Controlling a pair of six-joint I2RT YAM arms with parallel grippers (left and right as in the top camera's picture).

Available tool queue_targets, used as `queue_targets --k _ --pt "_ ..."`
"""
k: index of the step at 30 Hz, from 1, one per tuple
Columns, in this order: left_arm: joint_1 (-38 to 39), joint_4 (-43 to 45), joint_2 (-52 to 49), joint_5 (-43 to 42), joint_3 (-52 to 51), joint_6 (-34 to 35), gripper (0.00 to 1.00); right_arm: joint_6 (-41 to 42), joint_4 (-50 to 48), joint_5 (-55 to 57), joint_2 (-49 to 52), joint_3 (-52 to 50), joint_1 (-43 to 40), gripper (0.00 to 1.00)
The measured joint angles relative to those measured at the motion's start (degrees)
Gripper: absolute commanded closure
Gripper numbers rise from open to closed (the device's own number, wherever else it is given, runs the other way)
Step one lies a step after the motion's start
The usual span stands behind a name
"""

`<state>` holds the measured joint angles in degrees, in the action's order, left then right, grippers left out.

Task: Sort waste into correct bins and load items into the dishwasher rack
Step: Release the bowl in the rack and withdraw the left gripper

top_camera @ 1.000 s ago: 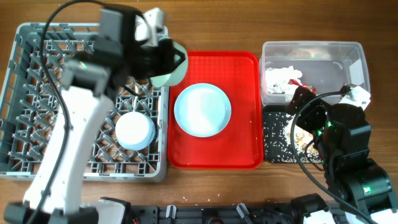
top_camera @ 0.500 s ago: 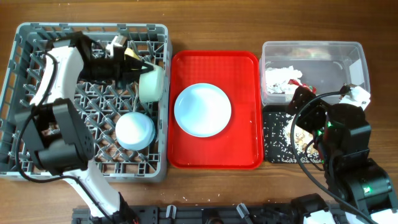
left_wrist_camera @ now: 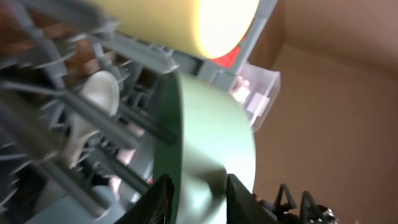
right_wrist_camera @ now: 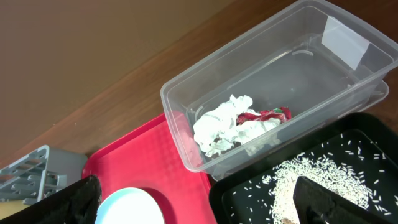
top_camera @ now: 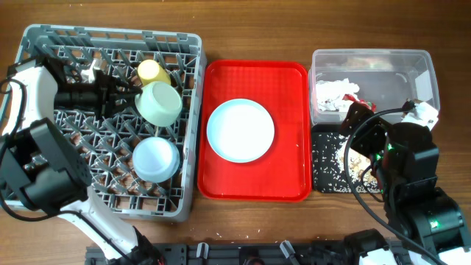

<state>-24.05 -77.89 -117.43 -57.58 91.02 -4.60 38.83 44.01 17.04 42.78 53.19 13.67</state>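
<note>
My left gripper (top_camera: 131,96) reaches across the grey dishwasher rack (top_camera: 44,158) and is opening at the rim of a pale green bowl (top_camera: 160,104), which lies on its side among the pegs. The left wrist view shows my fingers (left_wrist_camera: 198,200) astride the bowl's wall (left_wrist_camera: 214,140), with the yellow cup (left_wrist_camera: 186,18) above and a white spoon (left_wrist_camera: 93,102) in the rack. The yellow cup (top_camera: 151,71) lies just behind the bowl. A second bowl (top_camera: 155,158) sits upside down in the rack. The plate (top_camera: 240,130) lies on the red tray. My right gripper (right_wrist_camera: 199,202) is open and empty.
The red tray (top_camera: 287,81) lies between the rack and the bins. The clear tub (top_camera: 372,60) holds the napkin (top_camera: 333,92) and red wrapper (top_camera: 349,99). The black tray (top_camera: 327,173) holds rice crumbs (right_wrist_camera: 311,180). My right arm (top_camera: 412,184) stands over it.
My left gripper has carried the pale green bowl from above the rack's right edge down into the rack, next to the yellow cup. The right arm has not moved.
</note>
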Motion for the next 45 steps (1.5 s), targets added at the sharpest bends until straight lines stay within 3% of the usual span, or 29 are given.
queue_targets --k 3,6,10,13,14,15,16,17,21,28,33,38,45 --pt "-1.07 -1.42 0.0 3.13 -0.02 0.09 0.27 -0.02 0.0 0.0 0.0 0.0 0.0 0.0" --pt "-2.01 -2.45 -0.02 4.68 -0.11 1.55 0.12 -0.02 -0.02 0.0 0.0 0.0 0.0 0.0" --pt "-3.34 -0.74 0.63 5.7 -0.35 3.76 0.09 -0.02 -0.02 0.0 0.0 0.0 0.0 0.0" --pt "-3.34 1.2 8.48 6.27 -0.61 6.82 0.2 -0.02 0.0 0.0 0.0 0.0 0.0 0.0" --pt "-3.32 1.95 13.29 6.75 -0.66 8.11 0.29 0.0 0.0 0.0 0.0 0.0 0.0 0.0" --pt "-3.08 2.93 17.44 7.52 -0.66 9.16 0.52 -0.02 0.0 0.0 0.0 0.0 0.0 0.0" --pt "-2.01 4.24 23.5 8.74 -0.57 10.54 0.68 -0.02 0.0 0.0 0.0 0.0 0.0 0.0" --pt "-0.04 5.14 28.06 10.32 -0.42 11.26 0.71 -0.02 0.0 0.0 0.0 0.0 0.0 0.0" --pt "11.76 6.97 34.84 17.97 -0.31 14.1 0.73 -0.02 0.0 0.0 0.0 0.0 0.0 0.0" --pt "31.67 11.54 28.24 37.13 -0.33 22.51 0.74 0.0 -0.04 0.0 0.0 0.0 0.0 0.01" --pt "32.74 10.45 20.68 46.01 -0.5 24.3 0.73 -0.02 -0.04 0.0 0.0 0.0 0.0 0.0" --pt "32.04 3.23 14.34 53.24 -0.7 26.86 0.73 -0.02 0.02 0.0 0.0 0.0 0.0 0.01" --pt "27.76 4.37 15.8 52.04 -1.05 27.91 0.67 -0.02 0.0 0.0 0.0 0.0 0.0 0.0"
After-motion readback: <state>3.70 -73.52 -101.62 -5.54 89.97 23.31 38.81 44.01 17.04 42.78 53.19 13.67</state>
